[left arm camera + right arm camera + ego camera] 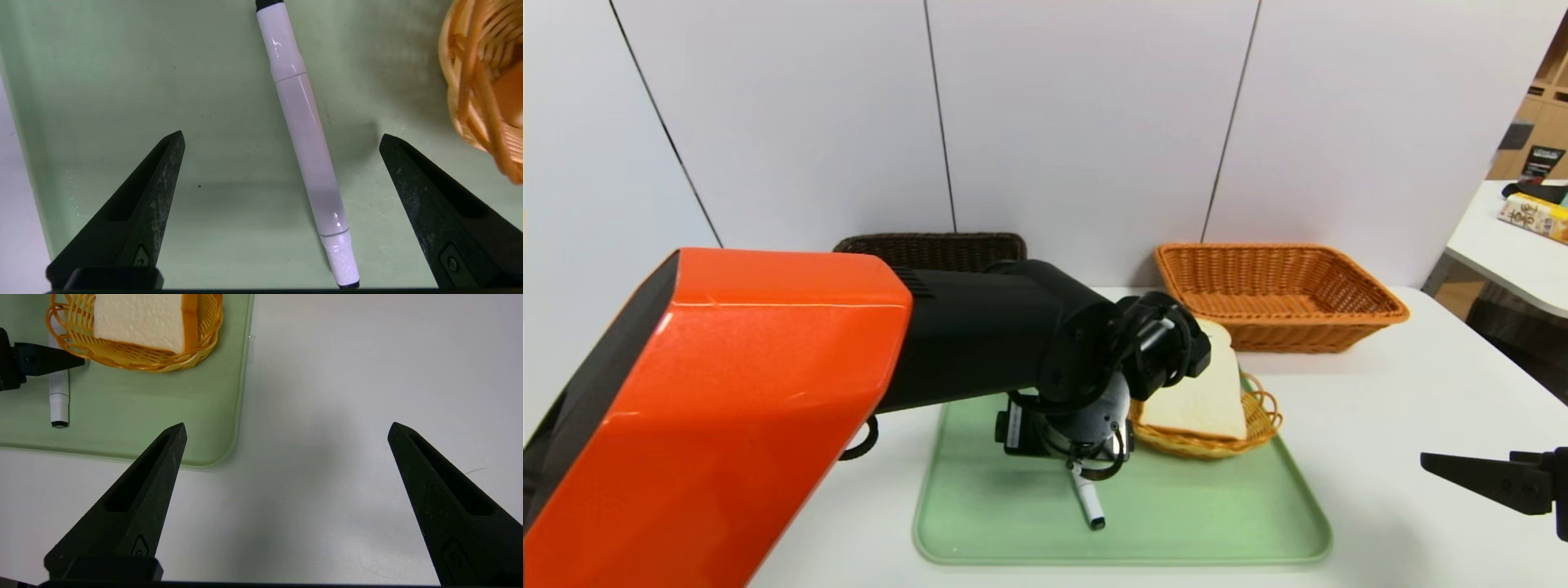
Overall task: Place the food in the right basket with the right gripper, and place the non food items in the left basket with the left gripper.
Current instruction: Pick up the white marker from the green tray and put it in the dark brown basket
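Observation:
A white marker pen lies on the green tray; its tip end pokes out from under my left wrist. My left gripper hangs open just above the pen, one finger on each side, not touching it. A slice of bread rests in a small yellow wicker bowl on the tray's far right. The dark left basket stands at the back, half hidden by my arm. The orange right basket is at the back right. My right gripper is open over bare table right of the tray.
The white table stretches right of the tray. My orange left arm blocks the near left of the head view. Another table with a book stands at the far right.

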Available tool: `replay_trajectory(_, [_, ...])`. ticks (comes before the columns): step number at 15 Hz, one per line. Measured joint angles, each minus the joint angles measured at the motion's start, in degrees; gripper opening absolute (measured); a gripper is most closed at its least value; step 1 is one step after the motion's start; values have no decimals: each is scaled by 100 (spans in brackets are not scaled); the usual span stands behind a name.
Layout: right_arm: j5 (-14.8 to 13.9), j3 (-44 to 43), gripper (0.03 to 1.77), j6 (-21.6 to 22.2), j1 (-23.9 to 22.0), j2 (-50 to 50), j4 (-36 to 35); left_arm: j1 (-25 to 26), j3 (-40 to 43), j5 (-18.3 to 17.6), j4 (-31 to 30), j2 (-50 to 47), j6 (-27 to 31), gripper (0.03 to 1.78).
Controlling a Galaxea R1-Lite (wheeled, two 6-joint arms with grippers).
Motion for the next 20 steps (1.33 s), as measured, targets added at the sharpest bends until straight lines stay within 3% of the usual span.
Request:
replay_trajectory(4, [2,22,170,0,-2,0,0,7,-22,-44,-20,113,-17,169])
replay_trajectory(15, [2,13,170,-4,-2,27,-10,33,-28,-722,15,77,-133,169])
replay_trajectory(19, [2,13,170,-4,-4,30,-10,50,-17,-734,9,61,-130,169])
replay_trajectory(20, [2,13,170,-6,-4,33,-7,52,-16,-733,9,59,-130,160])
